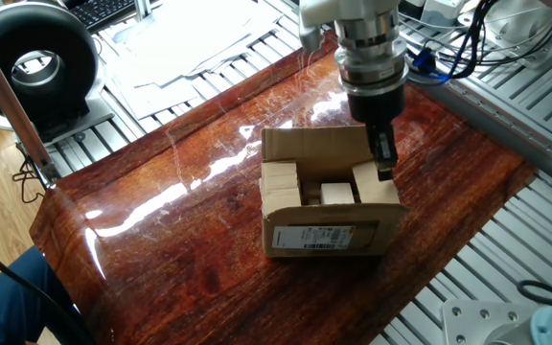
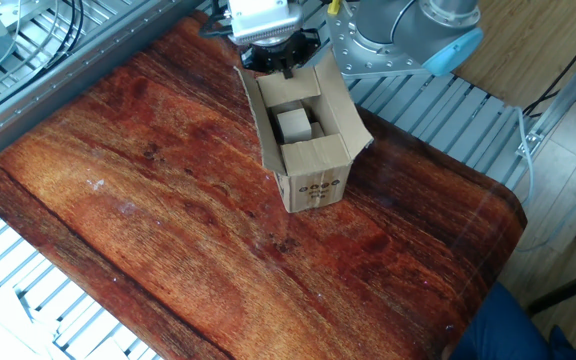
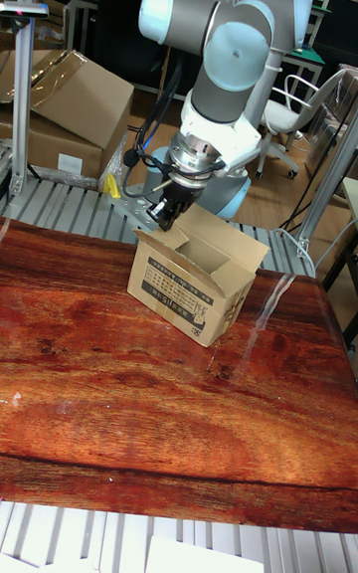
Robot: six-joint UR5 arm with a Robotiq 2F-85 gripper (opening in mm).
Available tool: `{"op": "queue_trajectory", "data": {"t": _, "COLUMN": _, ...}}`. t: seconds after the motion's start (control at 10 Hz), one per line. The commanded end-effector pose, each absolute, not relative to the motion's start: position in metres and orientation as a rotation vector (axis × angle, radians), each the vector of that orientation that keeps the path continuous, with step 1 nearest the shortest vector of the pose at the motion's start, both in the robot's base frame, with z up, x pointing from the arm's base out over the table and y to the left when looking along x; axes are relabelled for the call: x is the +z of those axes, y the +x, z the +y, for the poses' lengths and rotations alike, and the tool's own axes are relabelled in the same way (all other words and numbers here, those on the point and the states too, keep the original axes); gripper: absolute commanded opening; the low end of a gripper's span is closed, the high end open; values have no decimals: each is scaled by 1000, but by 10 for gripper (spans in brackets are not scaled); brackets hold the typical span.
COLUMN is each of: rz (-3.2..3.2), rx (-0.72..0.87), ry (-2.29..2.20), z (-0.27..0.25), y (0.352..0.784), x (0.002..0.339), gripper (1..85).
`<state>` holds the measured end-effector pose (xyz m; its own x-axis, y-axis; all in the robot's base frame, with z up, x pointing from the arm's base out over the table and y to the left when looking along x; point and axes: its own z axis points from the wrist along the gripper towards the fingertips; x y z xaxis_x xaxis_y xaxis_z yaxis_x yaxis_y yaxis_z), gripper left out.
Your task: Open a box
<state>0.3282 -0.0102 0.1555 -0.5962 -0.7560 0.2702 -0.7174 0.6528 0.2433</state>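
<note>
The box [image 1: 329,206] was set near the middle of the wooden table [image 1: 161,249], its long top flaps already open so the wooden blocks [image 1: 310,187] inside were exposed. The gripper [image 1: 383,158] was held just above one end flap; its fingers were closed.

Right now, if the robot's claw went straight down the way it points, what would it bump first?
Probably the end flap of the small brown cardboard box, right under the two-finger gripper. The pale wooden blocks sit just beside that line, though depth is unclear.
</note>
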Motion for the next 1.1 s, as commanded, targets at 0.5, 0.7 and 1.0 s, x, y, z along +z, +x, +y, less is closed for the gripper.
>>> {"op": "queue_trajectory", "data": {"t": 0.5, "rz": -2626, "rx": -166, "ry": 1070, "z": 23, "y": 352, "x": 153, "gripper": 10}}
{"op": "queue_trajectory", "data": {"t": 0.7, "rz": -2680, "rx": -118, "ry": 1052, "z": 30, "y": 360, "x": 129, "gripper": 10}}
{"op": "queue_trajectory", "data": {"t": 1.0, "rz": -2774, "rx": -144, "ry": 1008, "z": 52, "y": 369, "x": 110, "gripper": 10}}
